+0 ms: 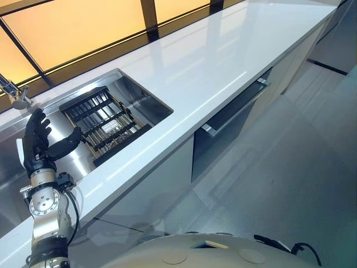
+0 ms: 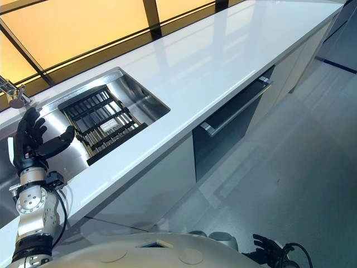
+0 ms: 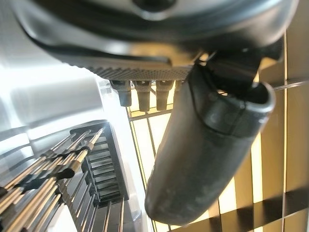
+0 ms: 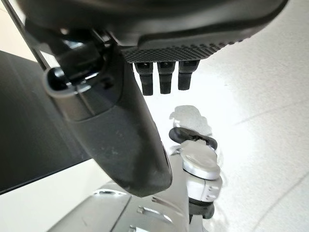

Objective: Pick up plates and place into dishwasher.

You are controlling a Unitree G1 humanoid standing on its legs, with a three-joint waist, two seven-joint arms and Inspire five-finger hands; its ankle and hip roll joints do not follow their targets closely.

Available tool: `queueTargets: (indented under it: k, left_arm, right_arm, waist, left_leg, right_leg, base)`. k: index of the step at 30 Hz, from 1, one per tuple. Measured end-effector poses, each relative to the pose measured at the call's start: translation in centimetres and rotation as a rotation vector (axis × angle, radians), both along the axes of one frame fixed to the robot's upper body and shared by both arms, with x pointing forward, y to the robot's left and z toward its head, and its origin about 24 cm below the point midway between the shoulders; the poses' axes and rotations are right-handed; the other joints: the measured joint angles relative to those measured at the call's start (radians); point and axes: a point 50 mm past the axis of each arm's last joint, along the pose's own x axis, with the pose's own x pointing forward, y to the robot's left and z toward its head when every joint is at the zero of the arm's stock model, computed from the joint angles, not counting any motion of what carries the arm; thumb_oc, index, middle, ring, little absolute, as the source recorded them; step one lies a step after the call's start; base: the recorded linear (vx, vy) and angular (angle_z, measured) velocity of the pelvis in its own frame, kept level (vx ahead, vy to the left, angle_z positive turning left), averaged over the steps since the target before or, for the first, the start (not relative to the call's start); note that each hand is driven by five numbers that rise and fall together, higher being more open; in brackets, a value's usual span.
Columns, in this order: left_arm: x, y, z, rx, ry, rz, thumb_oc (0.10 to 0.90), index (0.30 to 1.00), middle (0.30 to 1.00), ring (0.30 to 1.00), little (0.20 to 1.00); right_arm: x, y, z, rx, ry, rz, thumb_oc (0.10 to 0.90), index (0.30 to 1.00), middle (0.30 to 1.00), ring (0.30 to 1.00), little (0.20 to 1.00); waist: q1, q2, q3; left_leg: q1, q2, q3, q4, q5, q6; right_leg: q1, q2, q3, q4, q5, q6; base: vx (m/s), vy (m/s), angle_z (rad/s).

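Observation:
My left hand (image 1: pixel 38 144) is raised over the steel sink (image 1: pixel 146 95), open, with straight fingers and the thumb (image 3: pixel 207 145) spread towards a black dish rack (image 1: pixel 106 124). The rack lies in the sink's right part and its bars are bare. Nothing is in the left hand. The dark-fronted dishwasher (image 1: pixel 226 131) sits under the white counter (image 1: pixel 223 56), with a silver bar handle (image 1: pixel 237 107) along its top. My right hand (image 2: pixel 266 246) hangs low by my side above the floor, its fingers relaxed and holding nothing, its thumb (image 4: pixel 116 130) standing out.
A chrome tap (image 1: pixel 14 95) stands at the sink's far left. The long white counter runs away to the right along an amber-lit window. Grey tiled floor (image 1: pixel 290 184) lies in front of the cabinets.

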Motion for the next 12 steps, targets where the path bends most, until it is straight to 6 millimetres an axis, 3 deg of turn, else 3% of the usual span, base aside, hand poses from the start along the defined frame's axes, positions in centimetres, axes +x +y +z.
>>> queueTargets:
  k: [9, 12]
  left_arm:
    - [1.6, 0.3, -1.7, -0.277, 0.033, 0.036, 0.800, 0.900, 0.900, 0.900, 0.900]
    - [1.7, 0.2, -1.7, -0.299, 0.023, 0.018, 0.800, 0.900, 0.900, 0.900, 0.900]
  right_arm:
    - [1.9, 1.5, -0.5, 0.045, -0.026, 0.087, 0.800, 0.900, 0.900, 0.900, 0.900]
    - [2.1, 1.6, -0.6, 0.042, -0.027, 0.093, 0.800, 0.900, 0.900, 0.900, 0.900]
  waist:
    - [0.000, -0.007, -0.001]
    - [0.001, -0.008, -0.002]
  left_leg:
    - [-0.007, -0.001, 0.005, 0.000, 0.000, -0.001]
    - [-0.007, -0.002, 0.004, -0.002, 0.000, -0.001]
  right_leg:
    - [0.019, 0.006, 0.004, -0.067, 0.038, -0.003]
    - [0.028, 0.006, 0.002, -0.082, 0.045, -0.001]
  base:
    - [-0.06, -0.054, -0.02]
    - [-0.04, -0.041, 0.02]
